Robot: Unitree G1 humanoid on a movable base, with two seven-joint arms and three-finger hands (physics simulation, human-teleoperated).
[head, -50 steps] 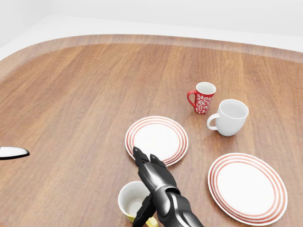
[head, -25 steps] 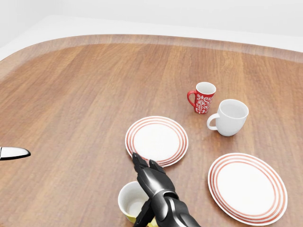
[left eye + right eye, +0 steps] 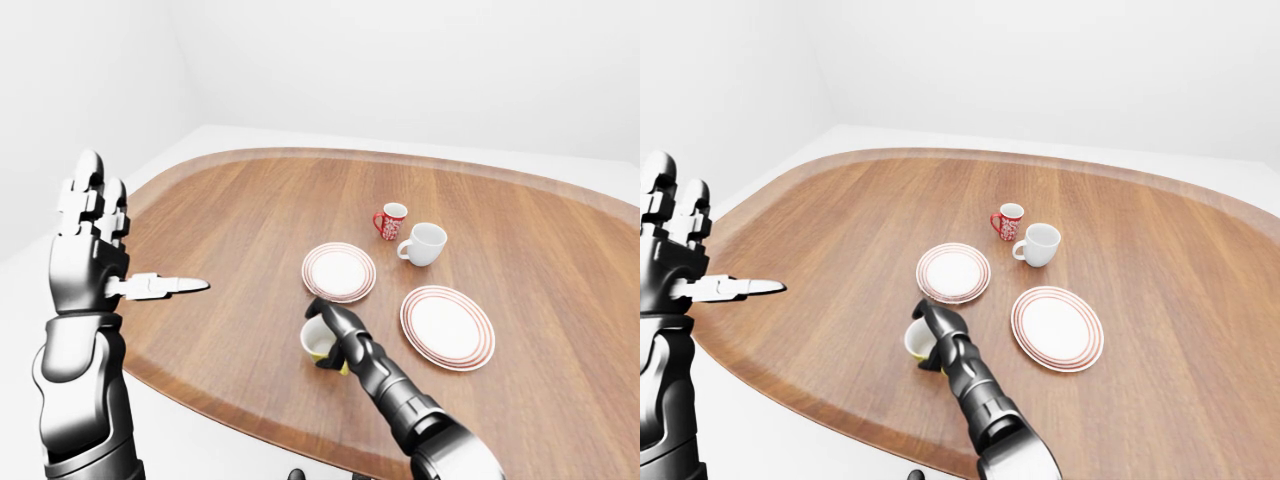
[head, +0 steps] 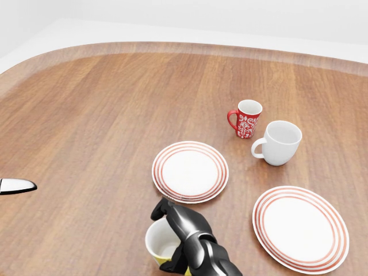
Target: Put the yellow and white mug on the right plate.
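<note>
The yellow and white mug (image 4: 156,246) stands upright on the wooden table near the bottom of the head view, below the left plate (image 4: 190,171). My right hand (image 4: 179,231) reaches over it from the bottom edge. Its fingers (image 4: 167,210) curl over the mug's far rim and its thumb presses the near side, so it is shut on the mug. The right plate (image 4: 301,227), white with red rings, lies bare to the right of the mug. My left hand (image 3: 120,240) is raised off the table's left edge, open, fingers upright and thumb out.
A red patterned mug (image 4: 247,119) and a larger white mug (image 4: 280,142) stand side by side above the two plates. The table's rounded edge (image 3: 230,405) runs close below the yellow mug in the left-eye view.
My right hand's fingers, stretched straight over the mug before, have curled down around its rim. The mug, plates and left hand have not moved.
</note>
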